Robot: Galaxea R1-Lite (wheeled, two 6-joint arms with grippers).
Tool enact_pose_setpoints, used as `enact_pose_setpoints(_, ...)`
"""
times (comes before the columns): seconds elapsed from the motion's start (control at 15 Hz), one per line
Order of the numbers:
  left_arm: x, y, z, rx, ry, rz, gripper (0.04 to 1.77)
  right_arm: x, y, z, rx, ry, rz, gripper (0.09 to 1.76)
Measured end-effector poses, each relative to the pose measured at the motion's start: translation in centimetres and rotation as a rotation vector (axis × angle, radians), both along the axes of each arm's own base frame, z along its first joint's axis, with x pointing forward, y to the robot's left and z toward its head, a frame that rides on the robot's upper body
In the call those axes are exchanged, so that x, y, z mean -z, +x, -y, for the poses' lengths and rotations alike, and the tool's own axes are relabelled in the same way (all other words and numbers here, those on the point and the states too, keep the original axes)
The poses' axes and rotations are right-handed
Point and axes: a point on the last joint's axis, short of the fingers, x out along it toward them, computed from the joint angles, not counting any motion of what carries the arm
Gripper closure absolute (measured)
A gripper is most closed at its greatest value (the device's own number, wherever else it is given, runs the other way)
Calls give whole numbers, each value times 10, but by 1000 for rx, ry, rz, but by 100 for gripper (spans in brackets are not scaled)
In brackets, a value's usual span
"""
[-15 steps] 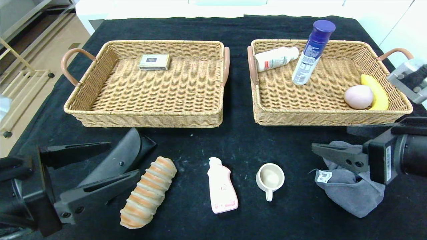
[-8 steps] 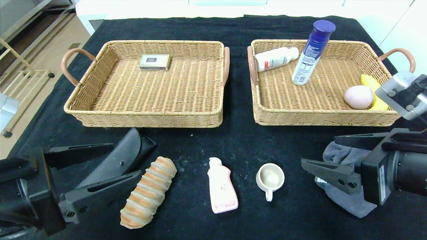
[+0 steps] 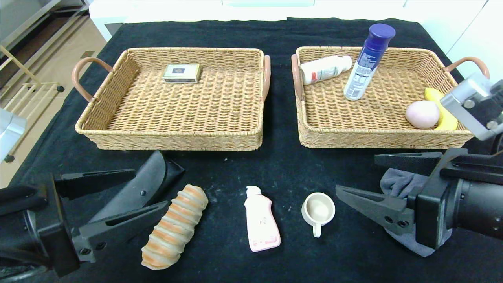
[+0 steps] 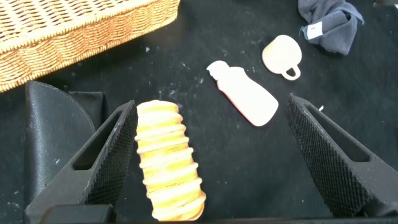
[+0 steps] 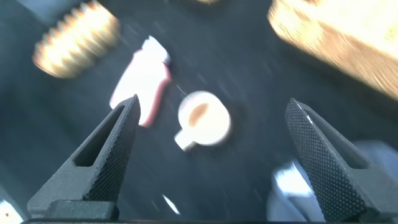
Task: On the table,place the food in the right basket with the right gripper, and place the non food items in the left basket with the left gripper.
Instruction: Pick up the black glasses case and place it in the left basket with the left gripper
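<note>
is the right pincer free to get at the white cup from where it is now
Probably yes: the right pincer is open just beside the white cup, which stands alone on bare cloth, clear of the pink bottle.

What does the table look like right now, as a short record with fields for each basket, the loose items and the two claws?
left basket: small box
right basket: white bottle lying, blue-capped spray can standing, pink egg, banana
loose on table: striped bread roll, pink bottle, white cup, grey cloth, black case
left claw: open, over the black case
right claw: open, above the grey cloth, beside the cup
</note>
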Motion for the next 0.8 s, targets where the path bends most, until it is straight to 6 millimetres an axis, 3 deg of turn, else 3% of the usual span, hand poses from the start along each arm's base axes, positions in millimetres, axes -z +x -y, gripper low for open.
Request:
enact_pose_setpoints(0.33, 0, 0, 0, -1, 1, -2, 9, 21, 0, -10, -185, 28, -9, 15)
enact_pose_setpoints(0.8, 0, 0, 0, 0, 2, -1, 9, 23, 6, -16, -258, 104, 68, 14)
